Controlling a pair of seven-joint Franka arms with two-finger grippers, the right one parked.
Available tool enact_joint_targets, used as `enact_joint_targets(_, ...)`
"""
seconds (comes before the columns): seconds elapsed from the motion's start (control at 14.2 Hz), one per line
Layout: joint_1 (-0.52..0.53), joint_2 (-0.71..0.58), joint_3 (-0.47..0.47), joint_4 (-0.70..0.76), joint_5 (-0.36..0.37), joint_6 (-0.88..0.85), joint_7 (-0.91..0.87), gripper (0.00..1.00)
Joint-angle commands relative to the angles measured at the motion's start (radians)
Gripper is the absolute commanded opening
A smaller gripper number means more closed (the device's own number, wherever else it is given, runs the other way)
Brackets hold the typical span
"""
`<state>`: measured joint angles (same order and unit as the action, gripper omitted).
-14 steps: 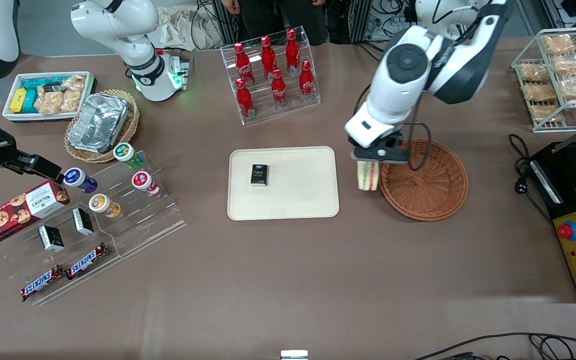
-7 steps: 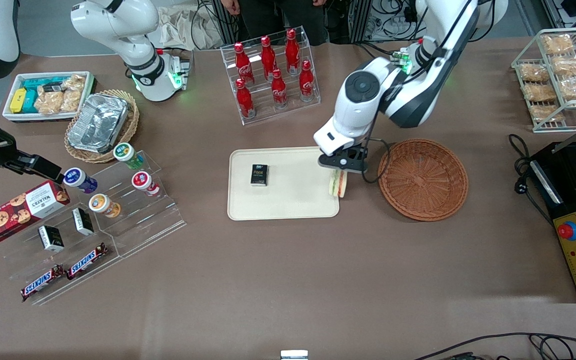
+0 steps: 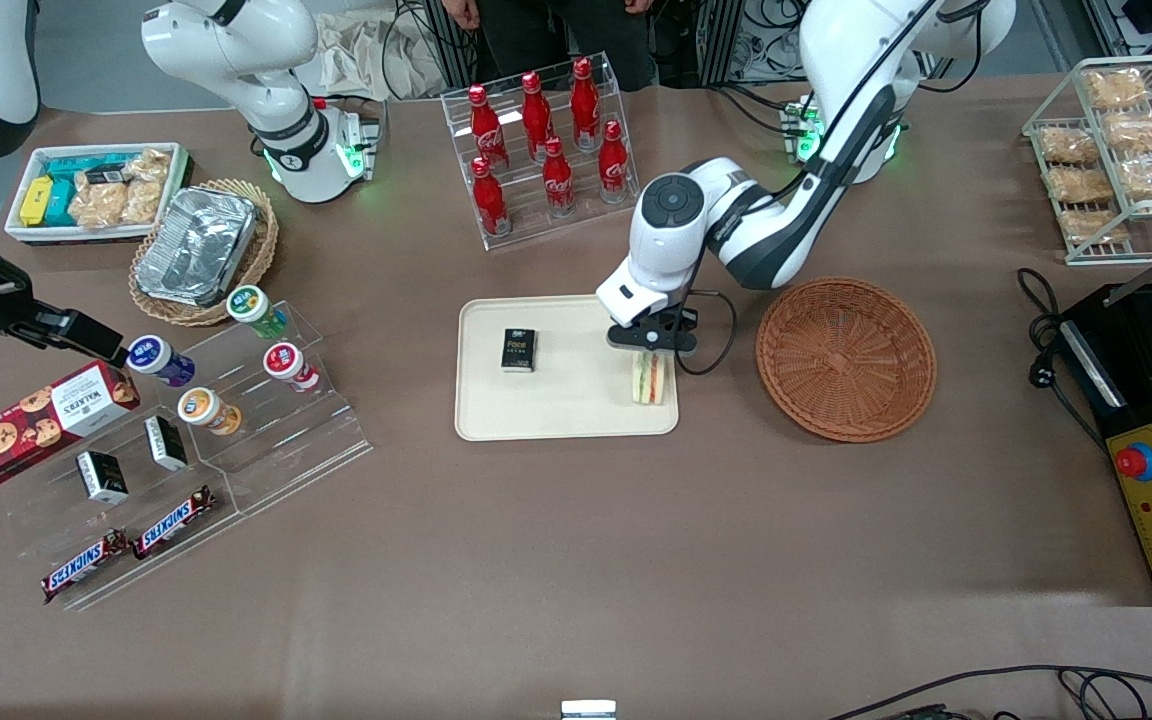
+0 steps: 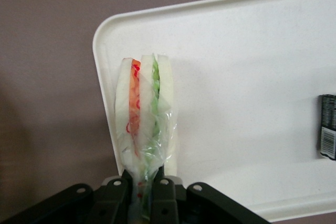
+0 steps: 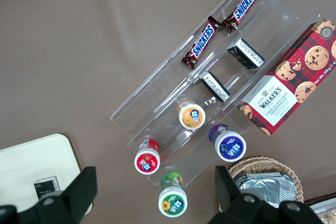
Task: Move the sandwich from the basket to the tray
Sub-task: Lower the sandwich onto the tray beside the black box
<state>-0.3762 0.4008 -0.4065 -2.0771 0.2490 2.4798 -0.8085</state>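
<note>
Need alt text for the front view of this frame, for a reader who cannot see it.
The left arm's pincer holds the sandwich upright over the edge of the tray nearest the basket, which has nothing in it. A small black box lies on the tray, toward the parked arm's end.

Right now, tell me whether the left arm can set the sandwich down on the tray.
Probably yes. The gripper is shut on the sandwich and hangs over the tray at its edge nearest the basket. The tray under it looks bare; the small black box lies well aside.
</note>
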Motion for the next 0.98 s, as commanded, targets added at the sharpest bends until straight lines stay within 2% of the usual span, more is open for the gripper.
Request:
enact_joint_targets(0.0, -0.015, 0.044, 0.015, 0.020, 0.024, 0.036, -0.029, 0.00)
enact_joint_targets(0.07, -0.015, 0.050, 0.015, 0.020, 0.026, 0.037, -0.037, 0.05)
enact_joint_targets(0.21, -0.012, 0.049, 0.017, 0.026, 0.027, 0.037, -0.038, 0.99)
enact_joint_targets(0.63, -0.004, 0.027, 0.017, 0.048, 0.029, 0.025, -0.031, 1.00)
enact_joint_targets(0.77, -0.003, -0.025, 0.017, 0.081, 0.012, -0.057, -0.049, 1.00)
enact_joint_targets(0.91, 0.052, -0.098, 0.012, 0.098, 0.010, -0.171, -0.043, 1.00)
